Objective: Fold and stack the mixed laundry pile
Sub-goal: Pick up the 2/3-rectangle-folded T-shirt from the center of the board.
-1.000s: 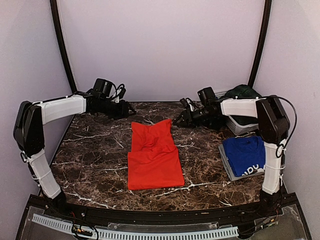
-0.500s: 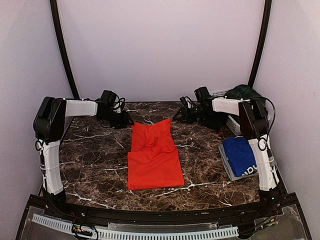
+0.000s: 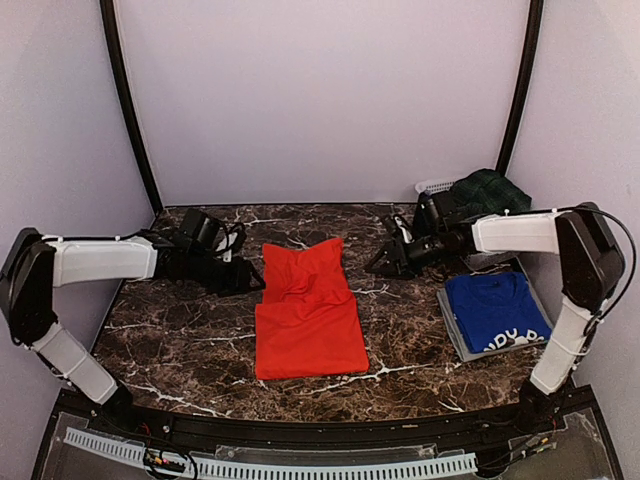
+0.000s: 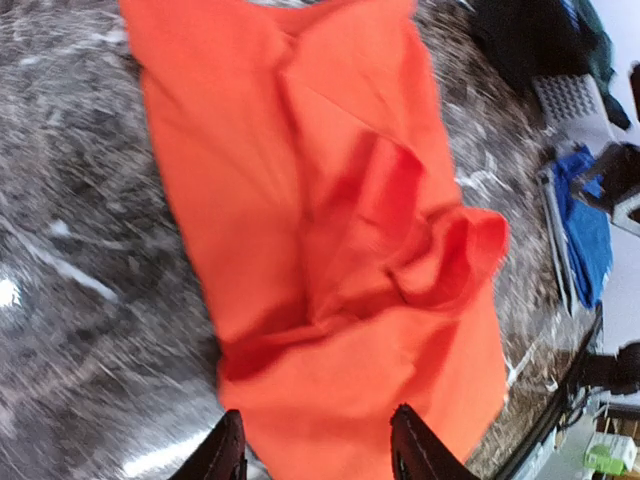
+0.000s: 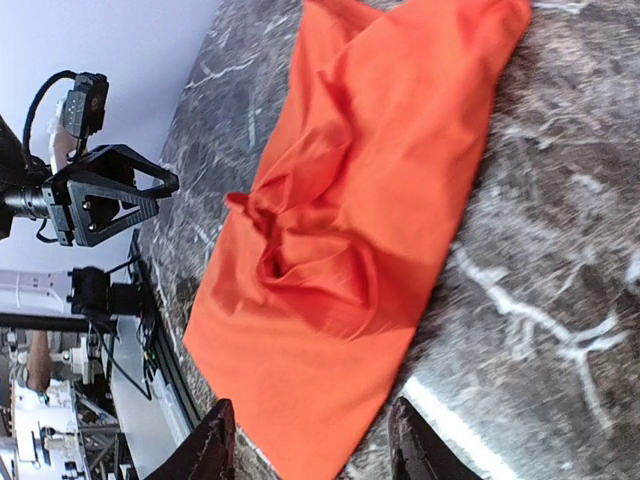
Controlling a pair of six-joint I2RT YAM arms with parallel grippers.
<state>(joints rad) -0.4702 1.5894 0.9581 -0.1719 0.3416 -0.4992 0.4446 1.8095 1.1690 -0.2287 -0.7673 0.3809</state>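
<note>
At the middle of the marble table (image 3: 180, 340) lies the red-orange T-shirt (image 3: 308, 310), folded to a narrow strip, its far half rumpled. Just beside the shirt's left edge hangs the left gripper (image 3: 252, 284), jaws parted with nothing between them. Near its far right corner, the right gripper (image 3: 378, 266) is likewise spread and empty. Well right of the shirt, a folded blue T-shirt (image 3: 495, 310) rests on a grey tray (image 3: 455, 338). Farther back, the tartan skirt (image 3: 487, 190) tops what seems a white basket (image 3: 435, 186).
</note>
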